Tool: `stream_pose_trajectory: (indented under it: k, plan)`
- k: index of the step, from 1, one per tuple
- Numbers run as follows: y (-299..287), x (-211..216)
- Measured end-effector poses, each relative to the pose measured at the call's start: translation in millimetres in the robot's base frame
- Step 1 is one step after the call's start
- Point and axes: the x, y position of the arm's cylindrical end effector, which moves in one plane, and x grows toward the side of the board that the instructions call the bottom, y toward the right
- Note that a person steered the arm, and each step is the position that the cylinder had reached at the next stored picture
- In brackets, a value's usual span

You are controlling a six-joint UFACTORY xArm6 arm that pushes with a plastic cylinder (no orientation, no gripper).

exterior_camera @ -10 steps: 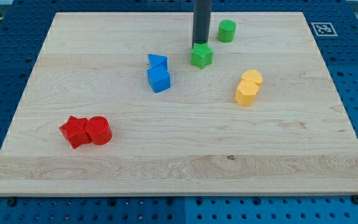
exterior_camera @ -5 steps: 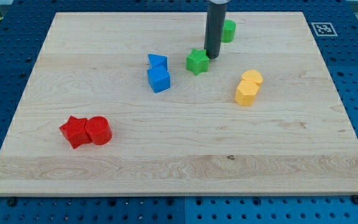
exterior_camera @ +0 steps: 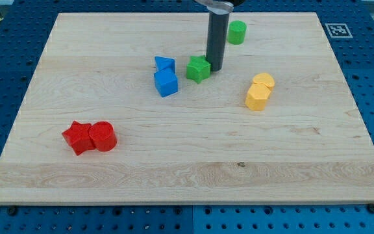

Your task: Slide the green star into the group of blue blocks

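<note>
Green star (exterior_camera: pixel 199 68) beside my tip (exterior_camera: pixel 215 69)

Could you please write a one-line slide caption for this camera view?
My tip sits right of the green star, which lies close to the two blue blocks.

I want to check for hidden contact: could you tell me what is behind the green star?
Behind the green star, at its right side, stands my tip. The star hides the board directly behind it.

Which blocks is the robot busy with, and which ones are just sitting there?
Busy with: green star, my tip touching its right side, two blue blocks to its left.

Just sitting: green cylinder, two yellow blocks, red star, red cylinder.
</note>
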Motion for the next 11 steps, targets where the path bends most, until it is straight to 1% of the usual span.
stream_pose_trajectory:
  k: [1,2,3,4,5,6,10,11]
  plan:
    - [0.7,0.0]
    - [22.8,-22.0]
    - [10.4,-21.1]
    - [-14.8,-20.0]
    - [-15.3,-13.5]
    - [-22.5,5.3]
    - [-25.4,13.7]
    - [-7.3,13.0]
